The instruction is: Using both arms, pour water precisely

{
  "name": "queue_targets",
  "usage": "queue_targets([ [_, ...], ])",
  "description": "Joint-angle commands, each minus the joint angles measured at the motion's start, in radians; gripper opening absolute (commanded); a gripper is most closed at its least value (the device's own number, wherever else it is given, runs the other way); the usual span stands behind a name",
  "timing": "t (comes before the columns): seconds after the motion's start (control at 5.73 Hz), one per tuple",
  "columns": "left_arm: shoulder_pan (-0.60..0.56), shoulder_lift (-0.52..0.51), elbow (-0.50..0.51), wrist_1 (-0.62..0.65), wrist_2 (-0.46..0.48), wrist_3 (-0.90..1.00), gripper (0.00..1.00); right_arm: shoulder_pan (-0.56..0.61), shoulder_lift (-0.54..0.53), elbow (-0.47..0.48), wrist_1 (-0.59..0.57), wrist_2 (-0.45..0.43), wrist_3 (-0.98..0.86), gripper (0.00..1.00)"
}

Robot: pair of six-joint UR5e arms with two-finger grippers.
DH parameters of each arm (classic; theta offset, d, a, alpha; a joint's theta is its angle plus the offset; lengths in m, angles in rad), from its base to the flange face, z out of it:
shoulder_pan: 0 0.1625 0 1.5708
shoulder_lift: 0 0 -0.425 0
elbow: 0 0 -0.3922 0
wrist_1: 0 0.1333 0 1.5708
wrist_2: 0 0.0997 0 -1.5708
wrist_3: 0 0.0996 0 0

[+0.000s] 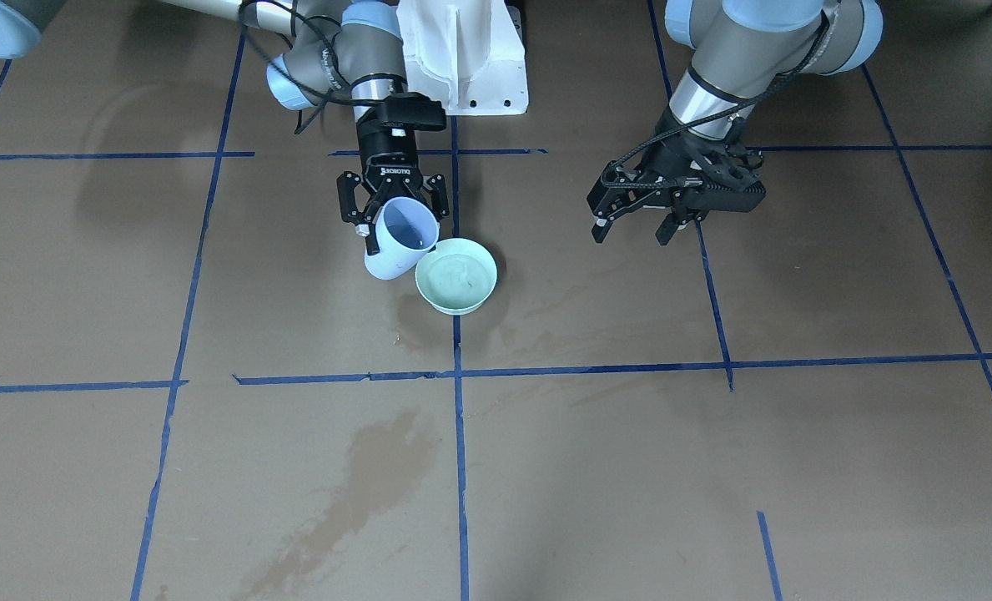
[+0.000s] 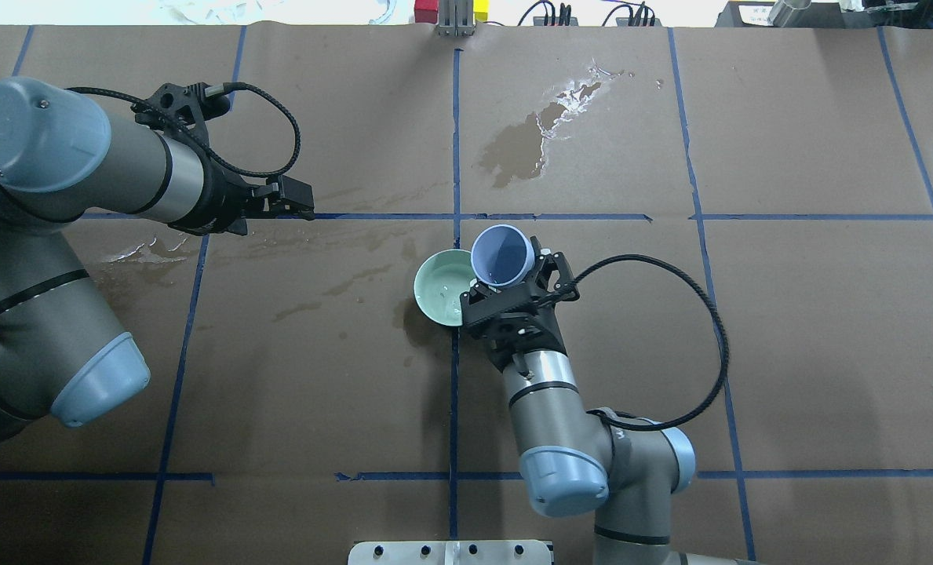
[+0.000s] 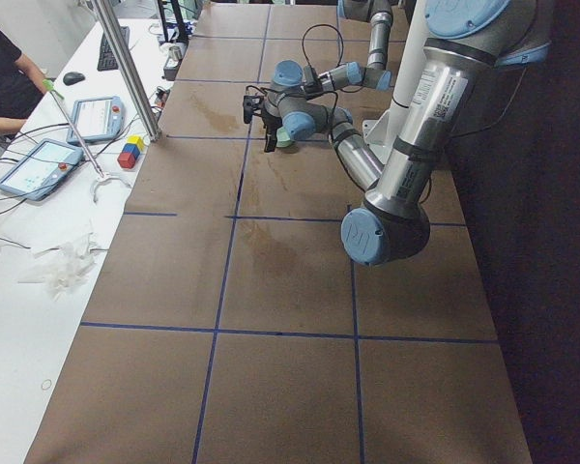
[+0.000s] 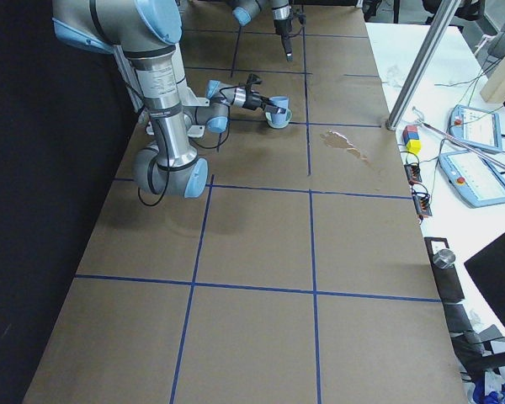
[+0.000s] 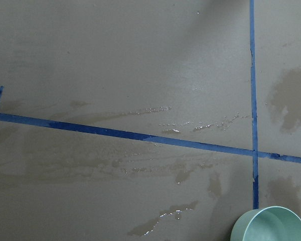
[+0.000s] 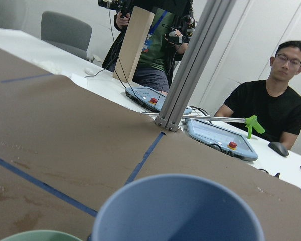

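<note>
My right gripper [image 1: 401,234] is shut on a pale blue cup [image 1: 395,250] at the table's middle. It holds the cup tilted well above the board, mouth up and toward the far side [image 2: 502,255]. A mint green bowl [image 1: 455,275] stands right beside the cup, its rim close to the cup's wall [image 2: 439,297]. The water shows only as a faint shimmer in the bowl's bottom. My left gripper [image 1: 636,234] hangs open and empty above the board, well apart from the bowl [image 2: 300,201]. The left wrist view catches the bowl's edge [image 5: 273,226]. The right wrist view looks over the cup's rim [image 6: 178,211].
Damp stains mark the brown board [image 2: 525,141] [image 1: 379,467], crossed by blue tape lines [image 1: 458,371]. The white pedestal [image 1: 462,54] stands behind the cup. A metal post [image 4: 421,59], tablets [image 4: 480,177] and seated people [image 6: 271,100] are at the far side table.
</note>
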Motion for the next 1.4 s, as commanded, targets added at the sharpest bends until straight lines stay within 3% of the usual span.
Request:
queue_targets([
  [0.0, 0.002, 0.0, -0.01, 0.0, 0.033, -0.003, 1.0, 0.006, -0.118, 0.021, 0.235, 0.022, 0.168, 0.0],
  [0.17, 0.002, 0.002, -0.014, 0.0, 0.033, -0.003, 1.0, 0.01, -0.188, 0.046, 0.261, 0.014, 0.192, 0.01],
  [0.35, 0.002, 0.0, -0.014, 0.0, 0.035, -0.003, 1.0, 0.015, -0.343, 0.114, 0.332, 0.014, 0.288, 0.01],
  [0.87, 0.002, 0.002, -0.023, 0.002, 0.035, -0.032, 1.0, 0.07, -0.713, 0.109, 0.616, 0.019, 0.301, 0.01],
  [1.22, 0.002, 0.003, -0.032, 0.002, 0.035, -0.032, 1.0, 0.11, -0.836, 0.085, 0.626, 0.031, 0.4, 0.02],
])
